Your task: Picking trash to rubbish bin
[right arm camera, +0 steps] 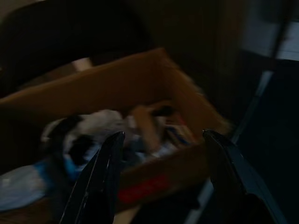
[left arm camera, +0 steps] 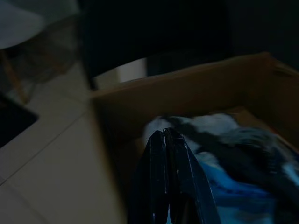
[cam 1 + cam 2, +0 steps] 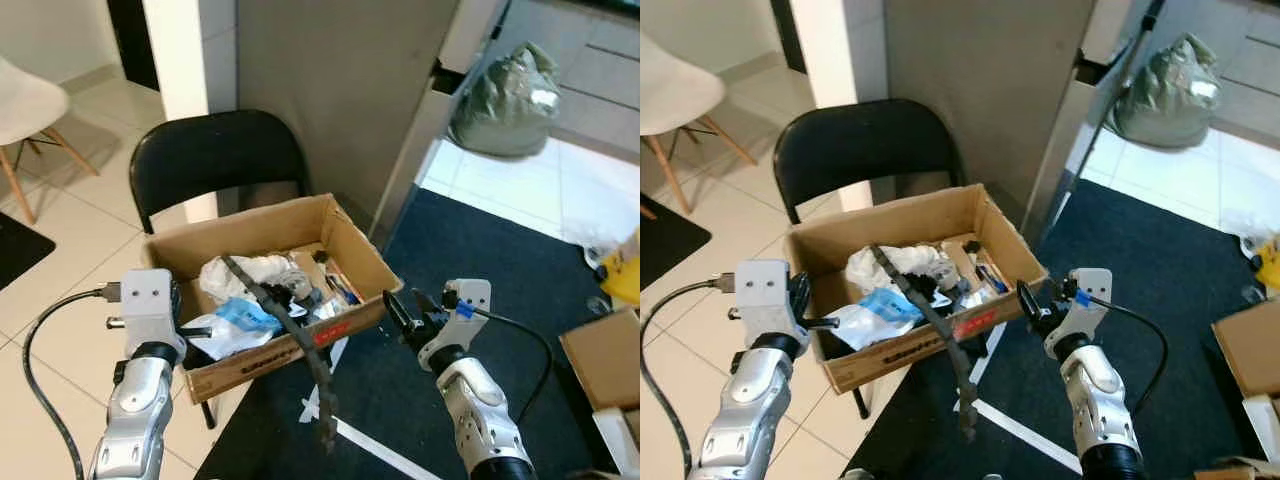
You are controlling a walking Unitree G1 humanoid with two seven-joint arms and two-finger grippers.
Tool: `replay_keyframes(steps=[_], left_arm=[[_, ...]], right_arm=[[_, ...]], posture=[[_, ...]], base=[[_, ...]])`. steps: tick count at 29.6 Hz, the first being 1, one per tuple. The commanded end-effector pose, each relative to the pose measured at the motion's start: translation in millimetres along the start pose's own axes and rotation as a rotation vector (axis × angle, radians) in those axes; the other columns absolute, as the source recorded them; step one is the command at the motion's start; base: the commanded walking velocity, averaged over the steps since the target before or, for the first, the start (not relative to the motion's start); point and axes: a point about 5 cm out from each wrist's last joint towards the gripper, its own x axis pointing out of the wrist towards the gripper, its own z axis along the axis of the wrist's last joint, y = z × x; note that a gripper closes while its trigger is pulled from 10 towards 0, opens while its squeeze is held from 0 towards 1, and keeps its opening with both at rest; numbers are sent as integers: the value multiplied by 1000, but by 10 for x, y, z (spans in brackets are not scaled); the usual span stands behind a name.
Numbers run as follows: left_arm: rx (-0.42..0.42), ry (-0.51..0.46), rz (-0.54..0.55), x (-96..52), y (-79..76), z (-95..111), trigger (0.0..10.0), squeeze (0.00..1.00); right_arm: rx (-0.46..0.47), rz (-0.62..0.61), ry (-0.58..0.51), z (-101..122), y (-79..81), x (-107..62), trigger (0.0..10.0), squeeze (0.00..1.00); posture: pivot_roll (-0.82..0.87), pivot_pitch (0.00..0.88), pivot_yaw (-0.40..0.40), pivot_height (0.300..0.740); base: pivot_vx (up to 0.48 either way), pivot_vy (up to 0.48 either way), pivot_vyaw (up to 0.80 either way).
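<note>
An open cardboard box (image 3: 262, 224) sits on a black chair (image 3: 215, 150). It holds trash: crumpled white paper (image 3: 245, 272), a blue plastic wrapper (image 3: 245, 314) and small dark bits. A long black strap (image 3: 300, 345) lies across the trash and hangs over the box's front edge toward the floor. My left gripper (image 3: 198, 330) is at the box's left front corner, its fingers (image 2: 159, 154) pressed shut with nothing between them. My right gripper (image 3: 405, 310) is just off the box's right front corner, open and empty, its fingers (image 1: 100, 172) spread wide toward the box.
A dark rug (image 3: 480, 250) covers the floor on the right, with a white tape line (image 3: 370, 445) near its edge. A grey-green bag (image 3: 505, 100) stands at the back right. Another cardboard box (image 3: 605, 360) and a yellow item (image 3: 625, 270) are far right. A white chair (image 3: 25, 100) stands far left.
</note>
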Motion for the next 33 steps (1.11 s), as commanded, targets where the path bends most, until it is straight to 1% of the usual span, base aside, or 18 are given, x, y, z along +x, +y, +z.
replay_keyframes(steps=[1, 16, 31, 33], left_arm=[[0, 12, -12, -10, -45, -28, 10000, 0], [3, 12, -16, -5, -49, -25, 10000, 0], [13, 17, -7, 17, -17, -25, 10000, 0], [25, 24, -20, 25, -29, -34, 10000, 0]], right_arm=[[-11, -23, 13, -31, -47, -55, 10000, 0], [-21, -42, 21, -31, -65, -70, 10000, 0], [-21, -49, 26, -25, -76, -52, 10000, 0], [-21, -53, 29, -27, -91, -54, 10000, 0]], posture=[[50, 121, -64, 740], [46, 128, -62, 740], [49, 136, -65, 740], [48, 139, -65, 740]], base=[[0, 0, -800], [0, 0, -800], [0, 0, -800], [0, 0, -800]])
